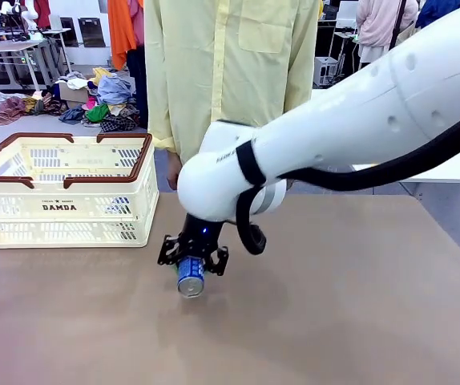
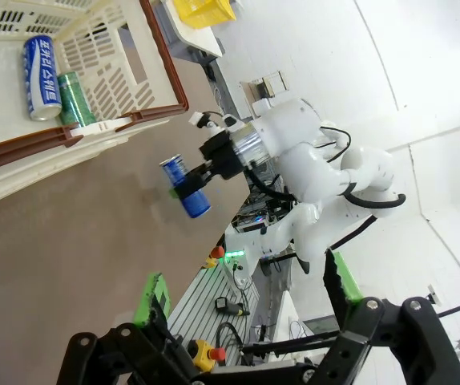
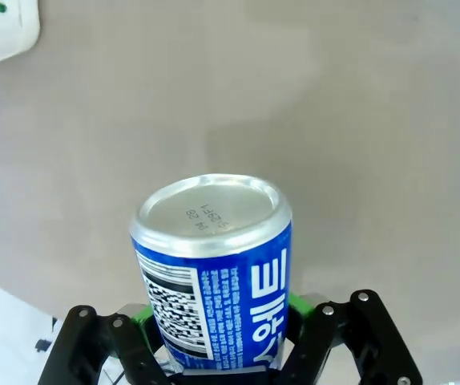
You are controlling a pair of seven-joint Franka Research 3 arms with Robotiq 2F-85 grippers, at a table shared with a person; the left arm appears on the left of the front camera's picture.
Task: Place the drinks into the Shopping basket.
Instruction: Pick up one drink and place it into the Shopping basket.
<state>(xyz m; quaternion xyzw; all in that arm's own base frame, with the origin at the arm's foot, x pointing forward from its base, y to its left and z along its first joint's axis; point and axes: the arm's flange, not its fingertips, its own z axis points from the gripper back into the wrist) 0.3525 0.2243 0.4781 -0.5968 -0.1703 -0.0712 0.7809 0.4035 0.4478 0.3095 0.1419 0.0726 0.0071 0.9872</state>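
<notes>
Front view, lower centre: your right gripper point(image 1: 192, 260) clamps a blue can point(image 1: 191, 279); your left gripper point(image 2: 246, 293) stands spread.

Blue can point(image 3: 214, 281), cream basket point(image 1: 22, 196), brown table point(image 1: 334, 305)

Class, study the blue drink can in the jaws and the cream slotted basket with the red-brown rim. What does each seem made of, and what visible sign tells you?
Blue drink can: probably aluminium; glossy printed wall, bare silvery end with a stamped code and rolled edge. Cream slotted basket: apparently moulded plastic, matt; evenly cut slots, printed lettering, one-piece walls.
</notes>
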